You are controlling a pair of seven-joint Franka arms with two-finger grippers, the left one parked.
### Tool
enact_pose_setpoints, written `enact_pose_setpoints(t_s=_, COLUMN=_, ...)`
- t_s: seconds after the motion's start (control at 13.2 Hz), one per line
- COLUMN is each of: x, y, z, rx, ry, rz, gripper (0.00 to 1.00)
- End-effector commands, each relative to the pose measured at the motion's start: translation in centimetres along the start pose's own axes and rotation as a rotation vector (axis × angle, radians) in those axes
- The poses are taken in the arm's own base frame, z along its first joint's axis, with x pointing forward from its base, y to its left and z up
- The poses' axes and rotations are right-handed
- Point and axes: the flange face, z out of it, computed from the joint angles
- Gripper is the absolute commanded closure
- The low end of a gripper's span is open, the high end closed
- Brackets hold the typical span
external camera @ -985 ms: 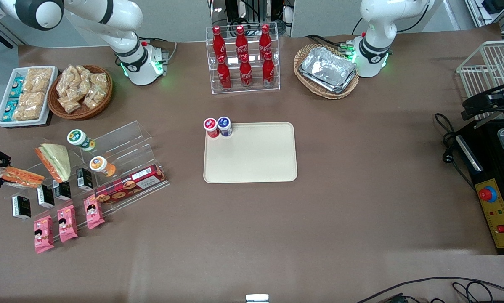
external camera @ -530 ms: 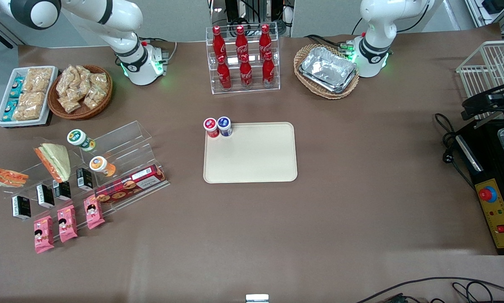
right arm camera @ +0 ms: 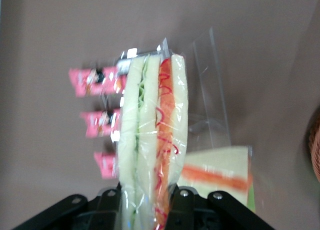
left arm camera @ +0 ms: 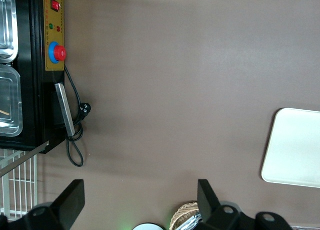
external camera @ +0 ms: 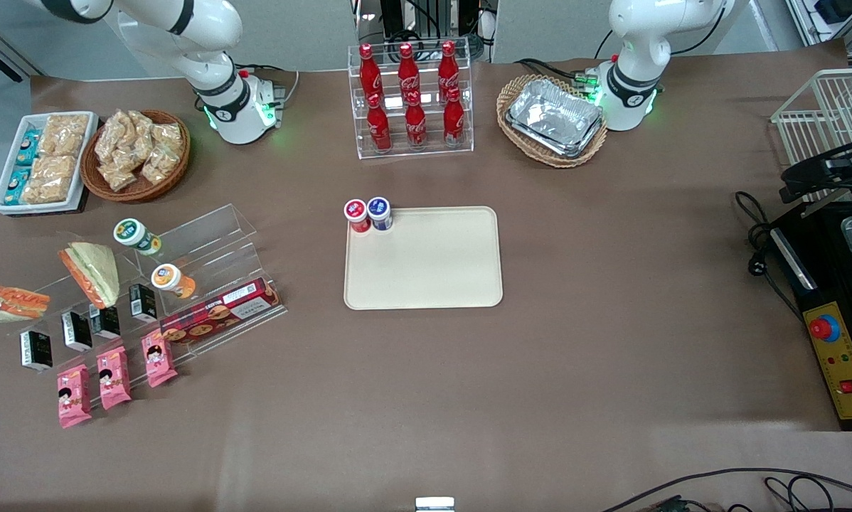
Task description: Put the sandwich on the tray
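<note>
The sandwich, a clear-wrapped wedge with pale bread and an orange-red stripe, is held edge-on in my right gripper, whose jaws are shut on its two bread faces. In the front view the sandwich hangs at the working arm's end of the table, beside the acrylic rack; the gripper itself is almost wholly out of that view. The cream-beige tray lies flat at the table's middle, well apart from the sandwich, and one end of the tray shows in the left wrist view.
Two small jars stand on one corner of the tray. A larger triangular sandwich leans on the acrylic rack, with pink packets nearer the camera. Cola bottles, a basket of foil trays and snack baskets stand farther off.
The gripper has drawn the sandwich away from the acrylic rack toward the working arm's table end; the gripper has slid almost out of the front view.
</note>
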Motion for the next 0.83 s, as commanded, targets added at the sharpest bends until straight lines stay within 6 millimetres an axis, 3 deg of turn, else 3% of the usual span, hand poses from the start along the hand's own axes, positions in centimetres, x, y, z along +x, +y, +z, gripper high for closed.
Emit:
enact_pose_setpoints(t_s=0.0, x=-7.1, y=-2.7, z=-3.0, rx=-0.01, ry=-0.023, rz=-0.138, gripper=0.71)
enact_pose_setpoints(t_s=0.38, x=-22.6, y=-9.0, z=-4.3, rx=0.023, ry=-0.018, rz=-0.43, gripper=0.71)
enact_pose_setpoints(t_s=0.76, x=-37.8, y=-11.8, z=-2.0, rx=0.001, ry=-0.002, rz=-0.788, gripper=0.72)
